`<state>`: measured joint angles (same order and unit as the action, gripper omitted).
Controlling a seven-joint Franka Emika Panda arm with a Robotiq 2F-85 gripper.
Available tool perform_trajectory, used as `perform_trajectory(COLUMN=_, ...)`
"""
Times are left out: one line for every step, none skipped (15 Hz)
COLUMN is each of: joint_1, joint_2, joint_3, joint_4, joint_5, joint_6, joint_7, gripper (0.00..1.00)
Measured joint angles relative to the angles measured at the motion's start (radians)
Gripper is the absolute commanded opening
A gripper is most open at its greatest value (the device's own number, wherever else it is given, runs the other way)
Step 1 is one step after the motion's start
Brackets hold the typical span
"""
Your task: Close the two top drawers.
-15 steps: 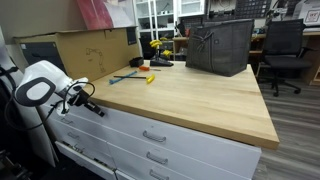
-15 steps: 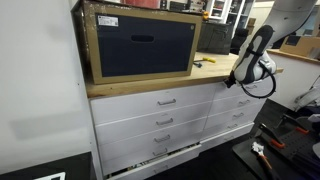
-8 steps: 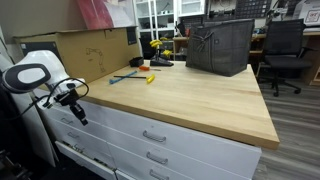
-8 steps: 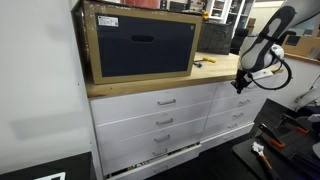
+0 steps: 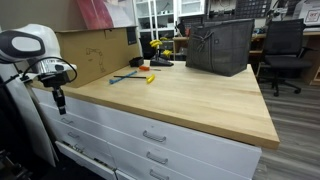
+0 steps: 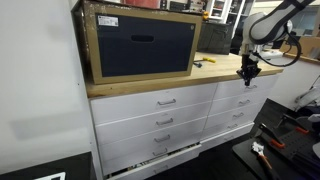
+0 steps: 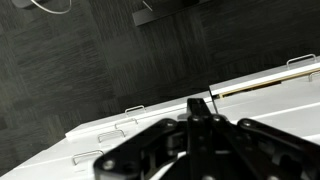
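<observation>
At the left of an exterior view, a cardboard box (image 6: 140,42) with a dark front sits on the table (image 6: 215,70), close to its front edge. Right under that edge lies the top drawer below the box (image 6: 140,104). Its front looks flush with the fronts beneath, and its silver handle (image 6: 166,101) faces out.

Further right, near the middle of the cabinet's length, the gripper (image 6: 249,72) hangs fingertips down well out in front of the edge with its jaws pressed together on nothing. The wrist view shows the same gripper (image 7: 198,106) over white fronts and dark floor (image 7: 80,60). Behind it sits the other top drawer, which also looks pushed in, though a small gap would be hard to see from here.

The risks lie mostly around the gripper:

- **Knocking the wood:** the gripper is out in front of the edge, so a straight descent would clear it, but a careless move inward could knock it.
- **Hooking the handle:** the tips could catch the curved handle and drag the drawer out.
- **Pushing off centre:** a push near one end of such a wide, shallow drawer could skew it on its runners.
- **Pressing a shut drawer:** pushing harder on a front that is already shut would only load the arm.
</observation>
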<state>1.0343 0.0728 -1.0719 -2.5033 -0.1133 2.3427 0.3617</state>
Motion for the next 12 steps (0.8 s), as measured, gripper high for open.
perform_trajectory(joint_1=0.007, joint_2=-0.043, joint_3=-0.004, joint_4=0.019, joint_5=-0.022, joint_6=-0.056, joint_7=0.023, gripper=0.00)
perform_trajectory(joint_1=0.011, joint_2=-0.088, joint_3=-0.003, joint_4=0.038, joint_5=-0.044, joint_6=-0.109, joint_7=0.045, gripper=0.00)
perform_trajectory(joint_1=0.012, joint_2=-0.133, joint_3=0.003, joint_4=0.058, joint_5=-0.063, joint_6=-0.163, joint_7=0.066, gripper=0.00)
perform_trajectory(joint_1=0.011, joint_2=-0.178, joint_3=0.013, joint_4=0.077, joint_5=-0.078, joint_6=-0.215, joint_7=0.085, gripper=0.00)
perform_trajectory(joint_1=-0.024, joint_2=-0.218, joint_3=0.063, joint_4=0.096, joint_5=-0.080, joint_6=-0.265, joint_7=0.099, gripper=0.00)
perform_trajectory(joint_1=-0.093, joint_2=-0.253, joint_3=0.149, joint_4=0.115, joint_5=-0.073, joint_6=-0.317, joint_7=0.101, gripper=0.00)
perform_trajectory(joint_1=-0.160, joint_2=-0.284, joint_3=0.233, joint_4=0.134, joint_5=-0.064, joint_6=-0.367, joint_7=0.101, gripper=0.00)
perform_trajectory(joint_1=-0.227, joint_2=-0.310, joint_3=0.320, joint_4=0.151, joint_5=-0.048, joint_6=-0.414, joint_7=0.101, gripper=0.00)
perform_trajectory(joint_1=-0.294, joint_2=-0.333, joint_3=0.406, joint_4=0.168, joint_5=-0.028, joint_6=-0.459, joint_7=0.101, gripper=0.00)
perform_trajectory(joint_1=-0.364, joint_2=-0.353, joint_3=0.493, joint_4=0.184, joint_5=-0.003, joint_6=-0.501, joint_7=0.101, gripper=0.00)
perform_trajectory(joint_1=-0.432, joint_2=-0.367, joint_3=0.576, joint_4=0.196, joint_5=0.021, joint_6=-0.536, joint_7=0.101, gripper=0.00)
perform_trajectory(joint_1=-0.505, joint_2=-0.379, joint_3=0.663, joint_4=0.210, joint_5=0.046, joint_6=-0.571, joint_7=0.100, gripper=0.00)
